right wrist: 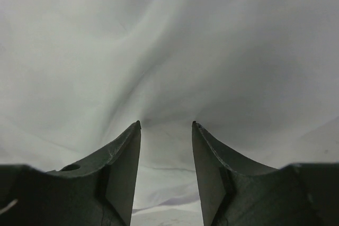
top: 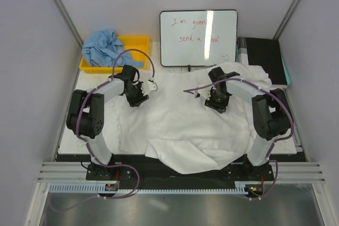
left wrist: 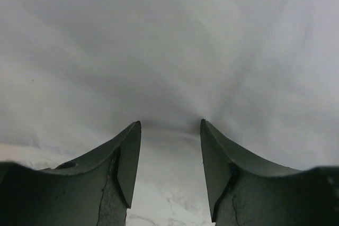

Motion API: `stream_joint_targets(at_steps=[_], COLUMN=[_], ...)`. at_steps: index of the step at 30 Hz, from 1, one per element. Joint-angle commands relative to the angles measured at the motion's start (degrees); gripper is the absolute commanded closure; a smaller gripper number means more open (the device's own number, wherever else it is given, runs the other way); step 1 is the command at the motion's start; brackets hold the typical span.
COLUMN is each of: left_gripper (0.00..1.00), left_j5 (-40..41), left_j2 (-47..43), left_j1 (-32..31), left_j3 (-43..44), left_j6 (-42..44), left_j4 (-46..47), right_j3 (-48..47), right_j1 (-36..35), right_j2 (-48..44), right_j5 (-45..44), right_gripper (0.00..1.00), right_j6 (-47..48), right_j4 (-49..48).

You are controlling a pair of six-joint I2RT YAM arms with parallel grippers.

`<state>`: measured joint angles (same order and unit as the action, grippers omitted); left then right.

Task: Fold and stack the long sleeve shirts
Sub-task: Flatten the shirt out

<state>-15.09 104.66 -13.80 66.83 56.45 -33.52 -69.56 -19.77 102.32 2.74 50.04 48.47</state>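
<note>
white shirt (top: 185, 130) lies spread before us; blue shirt (top: 103, 46) is crumpled in the bin (top: 139, 41); left gripper (left wrist: 170, 126) and right gripper (right wrist: 166, 125) both gape open, tips on white cloth; it's soft, limp, so we'd pinch edges

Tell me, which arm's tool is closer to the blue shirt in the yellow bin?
Left. The left tool is over the white shirt, just beside the yellow bin holding the blue shirt; the right tool is far across the white shirt.
</note>
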Motion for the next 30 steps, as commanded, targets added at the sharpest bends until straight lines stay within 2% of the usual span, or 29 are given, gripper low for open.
stream_joint_targets(at_steps=[1, 5, 9, 13, 14, 15, 16, 20, 25, 30], left_gripper=[0.44, 0.44, 0.42, 0.35, 0.34, 0.34, 0.32, 0.30, 0.30, 0.30], left_j5=[3.0, 2.7, 1.0, -3.5, -4.3, -5.6, -6.1, -7.5, -9.3, -9.9], left_j2=[-5.3, -9.5, -13.6, -15.3, -15.4, -15.4, -15.7, -16.2, -16.2, -16.9], left_j1=[2.5, 3.3, 3.3, 3.3, 3.3, 3.3, 3.3, 3.3, 3.3, 3.3], left_j3=[-7.9, -13.7, -14.8, -11.6, -9.5, -8.7, -7.6, -5.6, -3.9, -3.7], left_j6=[3.1, 5.0, 5.3, 2.0, 0.7, 0.2, -0.5, -1.6, -4.0, -4.8], left_j4=[-0.4, -1.3, -2.0, -4.1, -4.8, -5.4, -5.9, -6.6, -6.9, -7.2], right_j3=[4.1, 9.7, 6.6, -6.4, -12.9, -16.0, -21.4, -32.4, -46.6, -52.7], right_j1=[-1.3, -3.6, -2.4, 5.2, 7.1, 10.2, 11.5, 16.9, 24.7, 27.6], right_j2=[0.3, -2.6, -5.0, -6.9, -6.2, -5.6, -4.7, 3.7, 15.2, 23.3], right_j5=[0.5, 2.3, 9.3, 15.3, 15.6, 15.0, 12.1, 4.0, 0.7, -2.4], right_gripper=[0.49, 0.50, 0.50, 0.42, 0.38, 0.28, 0.26, 0.11, 0.10, 0.06], right_j6=[-1.7, -0.8, -2.0, -6.0, -6.1, -6.1, -6.1, -2.3, -3.3, -7.4], right_j4=[0.0, 2.6, 6.5, 7.3, 7.4, 7.3, 6.3, 5.1, 4.9, 3.9])
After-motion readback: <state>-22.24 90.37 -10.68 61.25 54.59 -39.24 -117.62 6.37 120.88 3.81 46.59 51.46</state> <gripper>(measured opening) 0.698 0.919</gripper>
